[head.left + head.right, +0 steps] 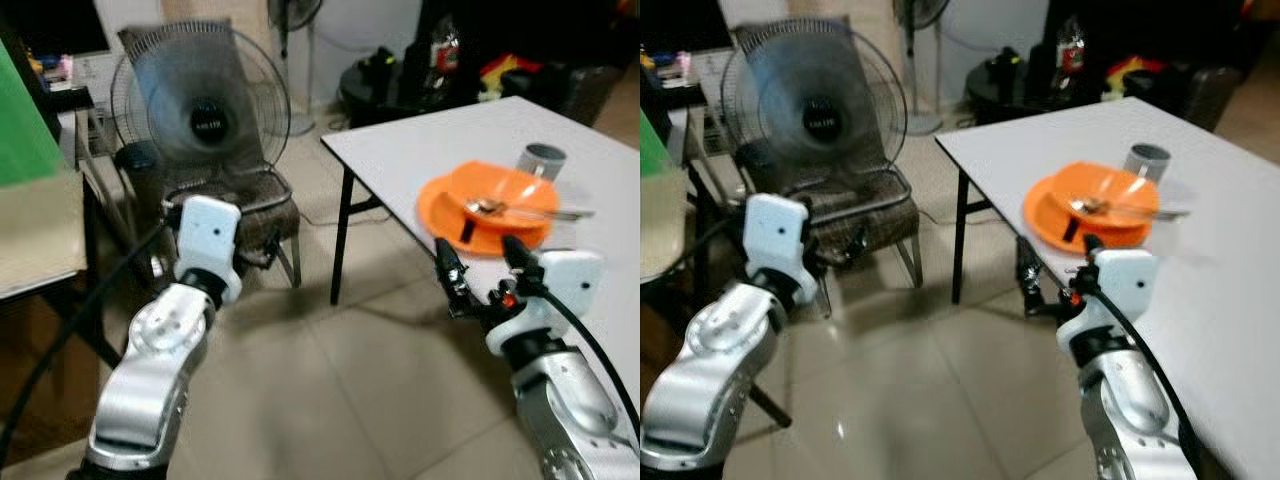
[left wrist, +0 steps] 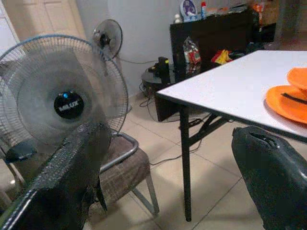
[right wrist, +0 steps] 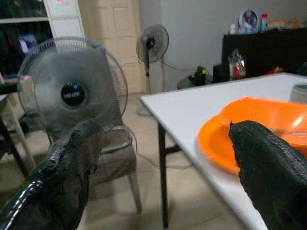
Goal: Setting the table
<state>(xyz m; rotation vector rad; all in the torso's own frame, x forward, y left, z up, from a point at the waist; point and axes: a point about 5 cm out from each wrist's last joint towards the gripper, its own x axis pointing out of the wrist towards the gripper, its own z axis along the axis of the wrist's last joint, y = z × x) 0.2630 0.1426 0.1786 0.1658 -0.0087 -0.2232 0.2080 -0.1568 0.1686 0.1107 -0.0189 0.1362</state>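
Note:
An orange plate [image 1: 443, 212] lies near the edge of the white table [image 1: 450, 140]. On it sits an orange bowl [image 1: 505, 187] with a metal spoon [image 1: 522, 210] resting across it. A grey cup [image 1: 541, 160] stands just behind them. My right gripper [image 1: 475, 247] hovers open at the table's near edge, just short of the plate, with nothing between its black fingers [image 3: 72, 163]. My left arm is raised on the left, its gripper [image 2: 168, 177] open and empty, facing the fan and chair. The plate's rim [image 2: 288, 103] lies off to its side.
A standing fan [image 1: 200, 100] sits on a metal-framed chair [image 1: 235, 195] left of the table. A second fan [image 1: 292, 15] stands by the back wall. Dark furniture with clutter [image 1: 450, 60] lines the back. A wooden surface [image 1: 40, 235] is at far left. Tiled floor [image 1: 350, 380] lies between.

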